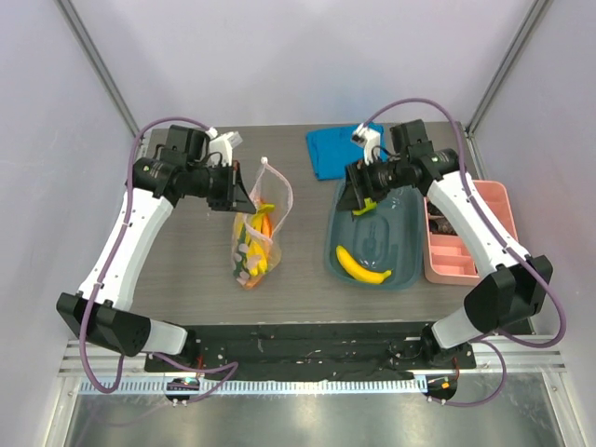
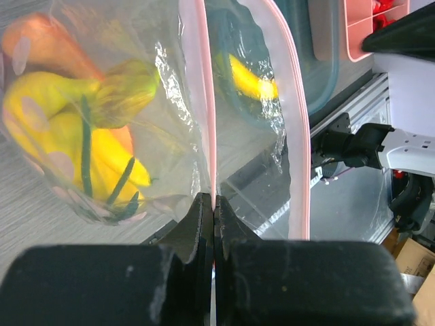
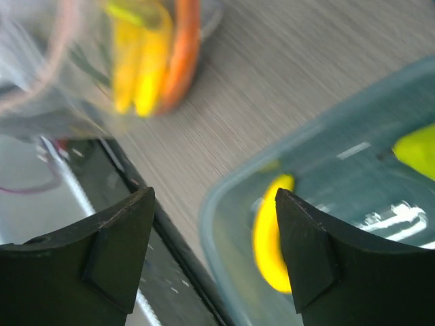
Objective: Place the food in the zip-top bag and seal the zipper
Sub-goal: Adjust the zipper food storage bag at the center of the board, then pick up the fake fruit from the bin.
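At L wrist — L tool (image 2: 214, 204) pinches zipper (image 2: 210, 102) | R wrist: R tool (image 3: 214, 197) agape

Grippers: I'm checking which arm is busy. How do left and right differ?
The left gripper is shut on the bag at its rim; the right gripper is open and empty. The left sits at the bag; the right hangs over the tub. Both have black fingers.

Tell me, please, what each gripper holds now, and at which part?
The left gripper pinches the zip-top bag by its pink zipper strip. The right gripper is open and holds nothing.
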